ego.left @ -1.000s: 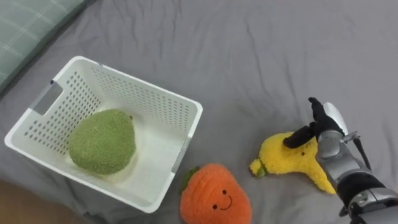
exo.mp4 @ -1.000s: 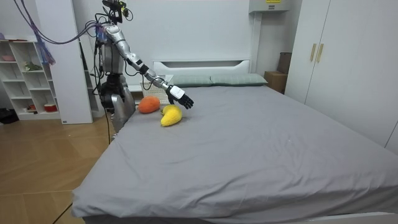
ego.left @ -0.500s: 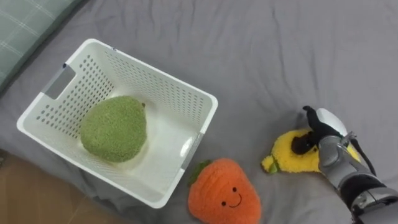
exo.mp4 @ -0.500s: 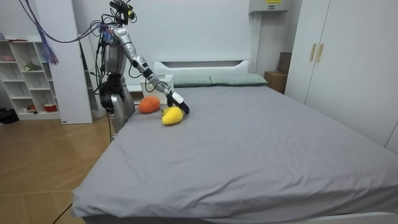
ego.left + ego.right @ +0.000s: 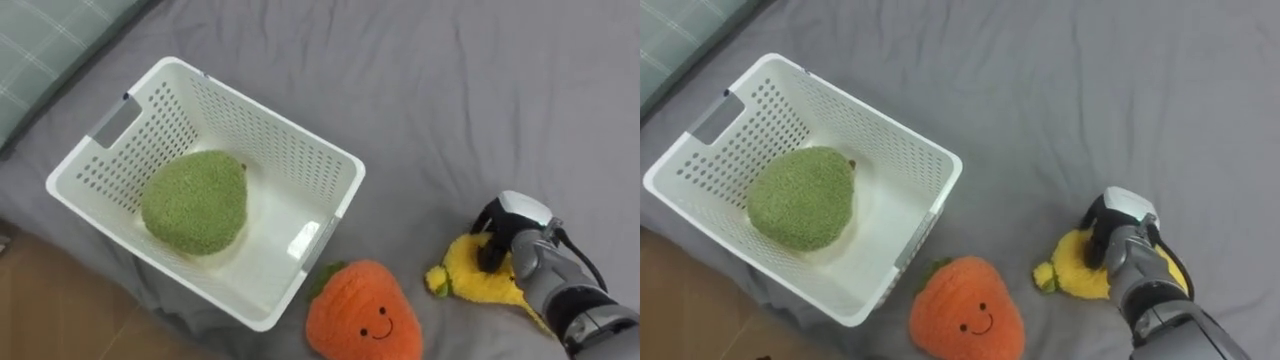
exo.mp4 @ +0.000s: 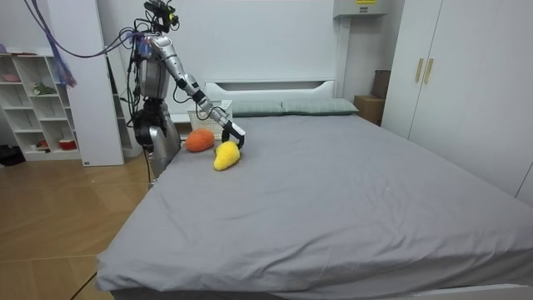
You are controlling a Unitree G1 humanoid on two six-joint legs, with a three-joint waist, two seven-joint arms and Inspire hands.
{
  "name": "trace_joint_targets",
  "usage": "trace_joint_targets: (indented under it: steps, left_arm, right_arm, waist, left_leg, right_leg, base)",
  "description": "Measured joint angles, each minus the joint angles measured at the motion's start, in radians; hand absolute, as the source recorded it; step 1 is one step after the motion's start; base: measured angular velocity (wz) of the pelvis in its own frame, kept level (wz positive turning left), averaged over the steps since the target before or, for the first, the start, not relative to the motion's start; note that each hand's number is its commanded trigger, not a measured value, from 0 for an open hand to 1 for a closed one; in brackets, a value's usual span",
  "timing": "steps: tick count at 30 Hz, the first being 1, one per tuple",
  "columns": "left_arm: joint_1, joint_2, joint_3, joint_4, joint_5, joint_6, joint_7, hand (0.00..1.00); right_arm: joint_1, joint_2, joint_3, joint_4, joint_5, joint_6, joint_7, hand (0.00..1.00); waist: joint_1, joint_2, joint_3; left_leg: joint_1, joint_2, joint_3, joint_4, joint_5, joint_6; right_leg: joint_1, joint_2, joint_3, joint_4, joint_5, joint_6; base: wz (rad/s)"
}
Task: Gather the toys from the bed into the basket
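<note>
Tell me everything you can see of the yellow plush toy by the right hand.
The yellow plush toy is fuzzy, soft-looking and banana-like, with a small darker tip at its left end. It lies on the grey bed sheet, right of the orange plush toy and apart from it. The right hand rests on its upper right part, dark fingers curled into the plush, hiding that end.

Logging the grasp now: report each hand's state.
Right hand: closing on the yellow plush toy.
Left hand: cannot be told.
</note>
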Motion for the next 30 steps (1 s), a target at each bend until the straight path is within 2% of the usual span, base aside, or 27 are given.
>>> trace_joint_targets:
  steps: [7, 12, 16, 17, 18, 20, 22, 25, 27, 30]
  left_arm:
    - [0.006, 0.002, 0.002, 0.000, -0.030, -0.002, -0.002, 0.00]
    - [0.013, 0.003, 0.009, -0.014, -0.029, -0.002, -0.005, 0.00]
    - [0.028, 0.007, 0.010, -0.018, -0.029, -0.017, -0.006, 0.00]
    - [0.038, 0.010, 0.011, -0.018, -0.029, -0.024, -0.005, 0.00]
    - [0.046, 0.013, 0.012, -0.019, -0.028, -0.026, -0.002, 0.00]
    - [0.066, 0.015, 0.028, -0.033, -0.028, -0.027, 0.000, 0.00]
    - [0.087, 0.016, 0.052, -0.039, -0.029, -0.028, 0.001, 0.00]
    - [0.121, 0.022, 0.058, -0.040, -0.032, -0.028, 0.000, 0.00]
    - [0.144, 0.024, 0.057, -0.040, -0.030, -0.028, 0.001, 0.00]
    - [0.157, 0.021, 0.076, -0.050, -0.028, -0.027, 0.001, 0.00]
  right_arm:
    - [0.026, -0.002, -0.022, -0.034, -0.035, -0.003, 0.001, 1.00]
    - [0.058, -0.013, -0.035, -0.111, -0.053, -0.012, 0.008, 1.00]
    - [0.082, -0.023, -0.061, -0.181, -0.091, -0.043, 0.023, 1.00]
    - [0.091, -0.023, -0.061, -0.203, -0.092, -0.045, 0.023, 1.00]
    - [0.098, -0.024, -0.068, -0.236, -0.098, -0.044, 0.024, 1.00]
    - [0.100, -0.026, -0.098, -0.295, -0.113, -0.046, 0.024, 1.00]
    - [0.118, -0.029, -0.133, -0.380, -0.112, -0.040, 0.030, 1.00]
    - [0.125, -0.045, -0.143, -0.510, -0.102, -0.030, 0.045, 1.00]
    - [0.170, -0.070, -0.159, -0.688, -0.085, -0.024, 0.046, 1.00]
    - [0.231, -0.070, -0.202, -0.867, -0.090, -0.019, 0.058, 1.00]
  waist:
    - [-0.013, 0.001, -0.0011]
    - [-0.026, 0.000, -0.0029]
    - [-0.062, 0.000, -0.0058]
    - [-0.075, 0.001, -0.0074]
    - [-0.089, -0.001, -0.0132]
    - [-0.113, -0.001, -0.0134]
    - [-0.127, -0.001, -0.0178]
    - [-0.161, 0.005, -0.0335]
    - [-0.177, 0.006, -0.0419]
    - [-0.186, 0.013, -0.0439]
  left_leg:
    - [0.007, 0.000, 0.006, -0.006, 0.000, -0.001]
    - [0.018, 0.003, 0.028, -0.007, 0.001, -0.001]
    - [0.038, 0.002, 0.030, -0.008, 0.001, 0.000]
    - [0.053, 0.002, 0.030, -0.010, 0.001, 0.000]
    - [0.060, 0.003, 0.033, -0.012, 0.001, 0.000]
    - [0.072, 0.004, 0.041, -0.014, 0.001, 0.000]
    - [0.095, 0.007, 0.059, -0.022, 0.001, 0.000]
    - [0.144, 0.009, 0.069, -0.042, 0.000, 0.000]
    - [0.172, 0.011, 0.077, -0.050, 0.000, 0.000]
    - [0.211, 0.011, 0.087, -0.063, 0.000, 0.000]
  right_leg:
    - [0.000, 0.001, 0.011, 0.001, 0.000, 0.000]
    - [0.002, -0.001, 0.020, 0.002, 0.000, 0.000]
    - [0.022, -0.002, 0.029, 0.000, 0.000, 0.000]
    - [0.036, -0.003, 0.031, 0.000, 0.000, 0.000]
    - [0.040, -0.003, 0.035, 0.000, 0.000, 0.000]
    - [0.048, -0.002, 0.043, 0.000, 0.000, 0.000]
    - [0.062, -0.002, 0.056, 0.001, 0.000, 0.000]
    - [0.096, -0.002, 0.071, 0.002, 0.000, 0.000]
    - [0.116, 0.001, 0.074, 0.001, 0.000, 0.000]
    - [0.145, 0.002, 0.087, 0.001, 0.000, 0.000]
  base:
    - [-0.02]
    - [-0.10]
    - [-0.01]
    - [-0.03]
    - [-0.09]
    - [-0.14]
    - [-0.21]
    - [-0.16]
    - [-0.08]
    - [-0.11]
